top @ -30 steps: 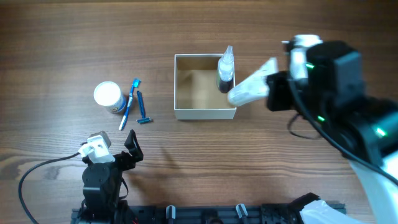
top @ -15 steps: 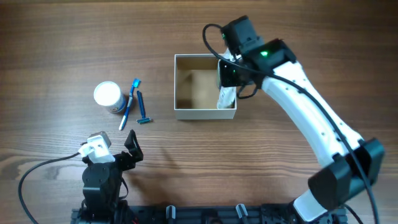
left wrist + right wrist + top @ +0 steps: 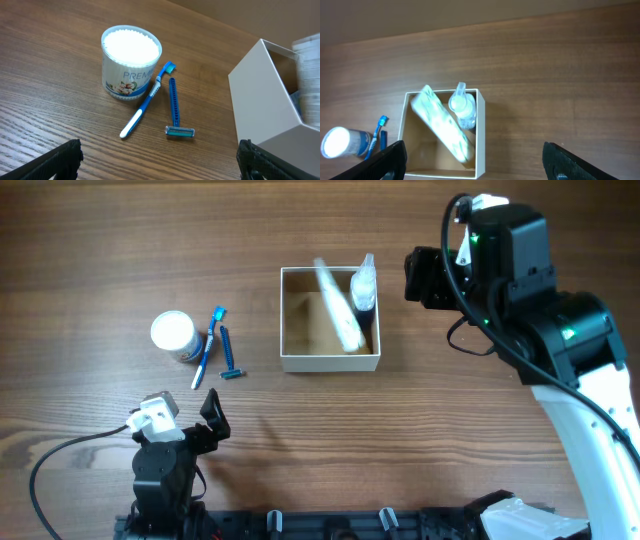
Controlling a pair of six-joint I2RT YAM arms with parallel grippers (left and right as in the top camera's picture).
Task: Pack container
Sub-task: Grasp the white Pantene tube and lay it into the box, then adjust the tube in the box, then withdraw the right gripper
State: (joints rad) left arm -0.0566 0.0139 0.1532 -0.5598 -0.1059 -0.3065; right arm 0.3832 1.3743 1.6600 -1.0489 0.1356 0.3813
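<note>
Seeing as the right gripper hung wide open and empty right of the square white cardboard box mid-table, the slim blue plastic toothbrush probably wanted a mid-handle pinch.

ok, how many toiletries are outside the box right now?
3: the round white jar, blue toothbrush and blue razor, grouped left of the container. None appear hidden.

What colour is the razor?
The razor is blue, teal at the head; left wrist view shows best.
</note>
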